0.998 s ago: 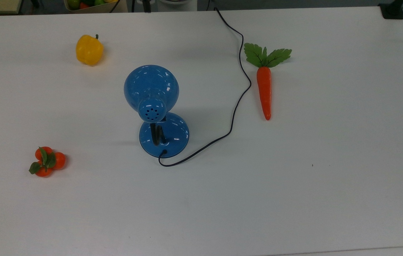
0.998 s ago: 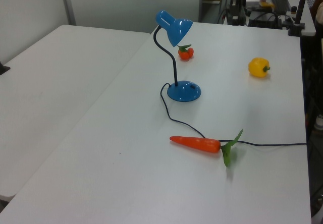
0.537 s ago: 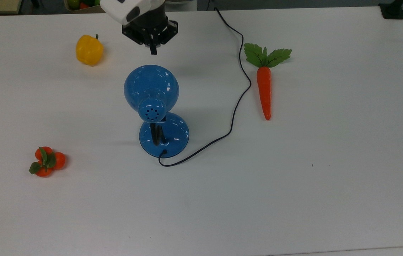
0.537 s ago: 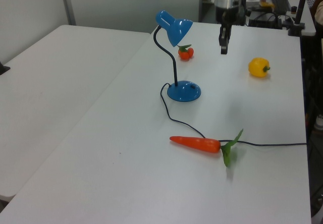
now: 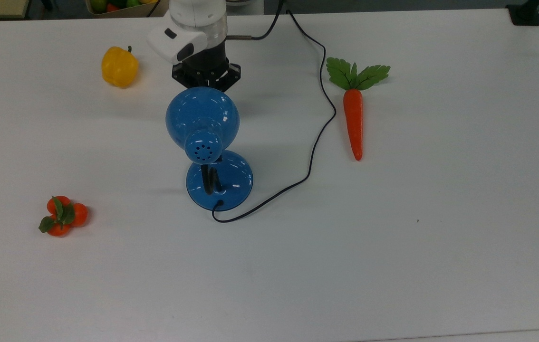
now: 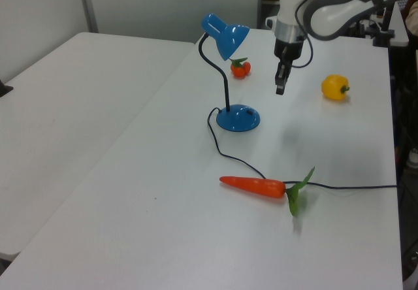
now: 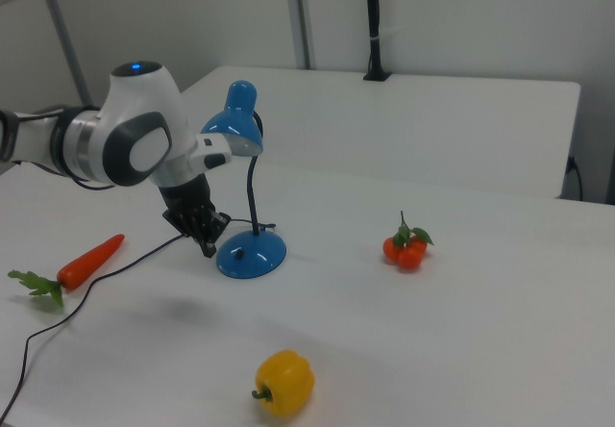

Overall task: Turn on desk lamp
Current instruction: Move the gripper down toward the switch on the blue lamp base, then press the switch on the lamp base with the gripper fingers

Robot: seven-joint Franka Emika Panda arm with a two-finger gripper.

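Observation:
The desk lamp (image 5: 202,113) stands mid-table: glossy blue dome shade, vent-holed cap (image 5: 202,147), round blue base (image 5: 234,178), black bendy neck. Its thin black cord (image 5: 319,128) runs off the base toward the table's far edge. My gripper (image 6: 280,88) hangs above the table, shut with nothing in it, to the right of the lamp (image 6: 228,38) in the left view. In the right view the gripper (image 7: 209,247) is just left of the base (image 7: 252,254). From the top, the shade hides the fingertips and the white wrist (image 5: 198,28) reaches in from the far edge.
A yellow pepper (image 5: 119,66) lies beside the arm on the top view's left. An orange carrot (image 5: 353,121) lies to the right of the cord. A cluster of small orange fruit (image 5: 62,216) sits at near left. A second table (image 6: 65,107) adjoins.
The arm came into view from the far edge and moved toward the lamp, dropping lower. The gripper's tips now sit behind the shade in the top view. The lamp has not moved.

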